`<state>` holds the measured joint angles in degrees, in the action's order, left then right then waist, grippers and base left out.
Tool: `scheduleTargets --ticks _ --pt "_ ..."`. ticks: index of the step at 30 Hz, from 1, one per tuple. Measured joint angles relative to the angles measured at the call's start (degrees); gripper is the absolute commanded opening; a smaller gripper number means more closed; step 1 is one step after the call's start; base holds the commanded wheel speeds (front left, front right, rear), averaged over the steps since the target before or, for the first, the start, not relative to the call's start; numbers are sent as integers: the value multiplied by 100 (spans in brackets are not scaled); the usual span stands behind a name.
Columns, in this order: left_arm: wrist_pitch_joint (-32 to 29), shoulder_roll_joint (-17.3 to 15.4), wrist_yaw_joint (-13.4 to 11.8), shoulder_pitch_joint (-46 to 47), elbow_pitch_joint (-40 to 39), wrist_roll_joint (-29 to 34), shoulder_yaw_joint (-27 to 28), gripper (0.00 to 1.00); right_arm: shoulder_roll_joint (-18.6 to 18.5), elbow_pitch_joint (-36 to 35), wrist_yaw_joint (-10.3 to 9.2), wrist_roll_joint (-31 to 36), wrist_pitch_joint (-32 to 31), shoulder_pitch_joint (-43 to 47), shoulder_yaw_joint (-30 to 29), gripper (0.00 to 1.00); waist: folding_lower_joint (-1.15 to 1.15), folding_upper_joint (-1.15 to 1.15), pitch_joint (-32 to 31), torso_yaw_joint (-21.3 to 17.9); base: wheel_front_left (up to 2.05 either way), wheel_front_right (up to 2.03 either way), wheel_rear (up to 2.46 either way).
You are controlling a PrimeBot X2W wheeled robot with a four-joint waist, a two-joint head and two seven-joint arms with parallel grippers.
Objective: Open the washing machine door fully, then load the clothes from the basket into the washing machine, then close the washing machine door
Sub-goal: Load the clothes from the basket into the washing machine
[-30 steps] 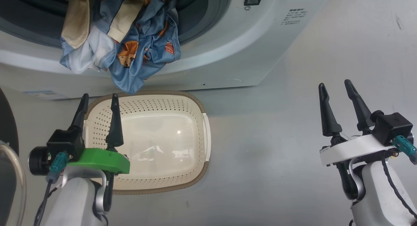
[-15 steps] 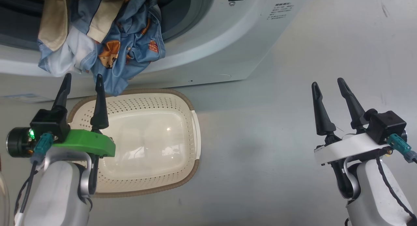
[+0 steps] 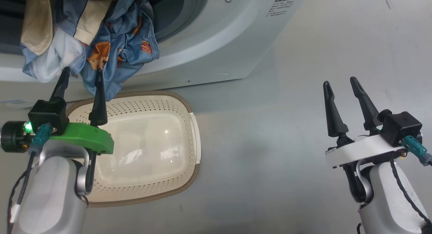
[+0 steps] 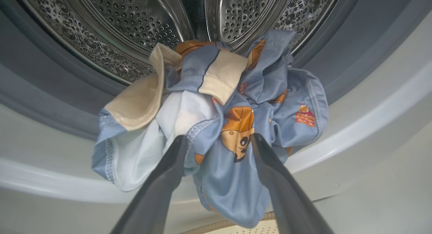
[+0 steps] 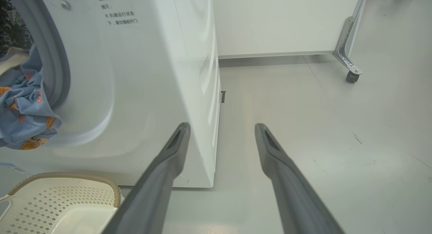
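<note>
The clothes (image 3: pixel 111 41), light-blue with orange-brown figures plus cream pieces, hang bunched over the lower lip of the washing machine (image 3: pixel 209 55) opening, half in the steel drum (image 4: pixel 135 21). My left gripper (image 3: pixel 81 72) is open, its tips at the hanging blue fold; in the left wrist view the clothes (image 4: pixel 233 126) sit between and just beyond its fingers (image 4: pixel 168 166). The cream basket (image 3: pixel 148 143) lies empty on the floor below. My right gripper (image 3: pixel 340 81) stands open over bare floor to the right, holding nothing. The washing machine door is out of view.
The right wrist view shows the washing machine's side (image 5: pixel 202 75), the basket's corner (image 5: pixel 67 197), a white wall panel and a frame leg on a caster (image 5: pixel 352 77). Grey floor spreads to the right of the machine.
The head camera has turned, shifting the whole picture left. My left gripper has advanced from above the basket's rim up to the hanging clothes. The right gripper has barely moved.
</note>
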<state>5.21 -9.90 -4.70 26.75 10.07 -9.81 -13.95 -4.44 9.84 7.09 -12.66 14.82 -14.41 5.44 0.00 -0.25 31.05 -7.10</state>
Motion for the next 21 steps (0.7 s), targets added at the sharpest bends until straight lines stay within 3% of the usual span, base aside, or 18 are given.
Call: scheduleTargets --ticks 21 --pt "-73 -153 1 394 677 164 24 100 13 -5 0 1 -1 -8 53 100 0 0 138 -119 0 0 0"
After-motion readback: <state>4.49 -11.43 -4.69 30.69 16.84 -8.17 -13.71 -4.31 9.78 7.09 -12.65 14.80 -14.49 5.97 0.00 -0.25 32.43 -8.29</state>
